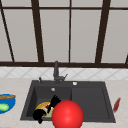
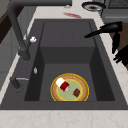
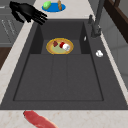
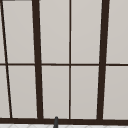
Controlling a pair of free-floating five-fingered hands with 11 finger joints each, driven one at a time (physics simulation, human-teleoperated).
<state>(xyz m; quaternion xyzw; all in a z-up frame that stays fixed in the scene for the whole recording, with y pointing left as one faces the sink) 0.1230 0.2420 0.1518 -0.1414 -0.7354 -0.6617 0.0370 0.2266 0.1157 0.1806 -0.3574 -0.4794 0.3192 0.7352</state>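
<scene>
Two black hands hover at the front edge of the sink basin, and the thing nearest them is a round plate [image 2: 69,88] lying flat on the basin floor. It has a yellow-orange rim and a pale green middle, smooth and shallow. On it lie a small red-and-white can [image 2: 63,84], a short cylinder tipped on its side, and a little dark brown block [image 2: 76,92] just beside it.

In the front view the left hand [image 1: 39,115] sits low at the plate's near left rim; I cannot tell how its fingers stand. The right hand [image 1: 53,102] is just above the plate with its fingers spread and fairly straight, holding nothing. In the right side view a hand [image 3: 27,12] floats over the basin's front wall with long straight fingers pointing toward the plate, apart from it. In the left side view a hand [image 2: 115,27] reaches over the same edge, one finger stretched out over the draining side, with the plate lower and well apart.

A large glossy red ball [image 1: 67,114] sits in front of the camera, covering part of the plate. The sink [image 1: 87,100] is matte dark grey and rectangular, with a deep basin at left and a flat ribbed drainer at right. A dark tap [image 1: 56,72] stands behind it. On the pale marbled counter [image 1: 15,85] rest a blue plate [image 1: 7,103] at left and a long piece of raw red meat [image 1: 116,104] at right.
</scene>
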